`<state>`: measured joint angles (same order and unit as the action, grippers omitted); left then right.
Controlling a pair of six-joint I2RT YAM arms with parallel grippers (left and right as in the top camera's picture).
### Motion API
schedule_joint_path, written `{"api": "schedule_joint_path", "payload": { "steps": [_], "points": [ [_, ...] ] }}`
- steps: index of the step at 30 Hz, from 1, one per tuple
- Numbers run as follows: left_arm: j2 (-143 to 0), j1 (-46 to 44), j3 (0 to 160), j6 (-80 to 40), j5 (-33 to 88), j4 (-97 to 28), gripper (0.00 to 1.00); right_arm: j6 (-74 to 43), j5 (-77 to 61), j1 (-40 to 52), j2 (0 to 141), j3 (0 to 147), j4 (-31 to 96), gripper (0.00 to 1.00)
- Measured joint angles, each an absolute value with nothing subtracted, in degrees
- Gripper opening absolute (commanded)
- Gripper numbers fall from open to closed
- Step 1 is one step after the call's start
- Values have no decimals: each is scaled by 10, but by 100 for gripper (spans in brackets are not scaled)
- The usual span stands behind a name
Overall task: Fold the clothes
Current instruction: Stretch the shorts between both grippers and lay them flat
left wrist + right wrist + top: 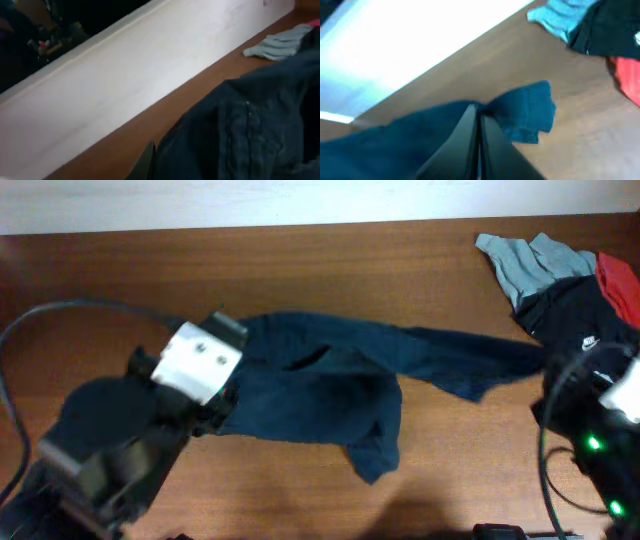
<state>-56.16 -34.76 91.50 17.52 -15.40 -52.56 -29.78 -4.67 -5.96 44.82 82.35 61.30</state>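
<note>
The dark navy shorts (320, 385) are held stretched in the air above the brown table, with one leg hanging toward the front edge. My left gripper (222, 402) is at their left end; in the left wrist view one finger (152, 160) presses against the cloth (250, 130), which hides the other finger. My right gripper (548, 380) is at the shorts' right tip. In the right wrist view its fingers (480, 107) are closed together on the blue cloth (525, 107).
A pile of other garments lies at the back right: grey (525, 260), black with a white logo (580, 315) and red (620, 285). They also show in the right wrist view (605, 30). A black cable (60, 310) loops at the left. A white wall borders the table's back.
</note>
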Motion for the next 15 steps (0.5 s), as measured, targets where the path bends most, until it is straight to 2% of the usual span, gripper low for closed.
{"api": "schedule_joint_path", "payload": {
  "steps": [4,8,15],
  "points": [
    [-522,-348,938,142,-143,-581,6,-291,-39,-60,459,924,678,4],
    [-519,-349,1027,121,-100,-629,5,-284,-39,-60,482,1018,715,4],
    [-510,-350,1116,108,-62,-643,6,-272,-57,-58,517,1136,760,4]
  ]
}}
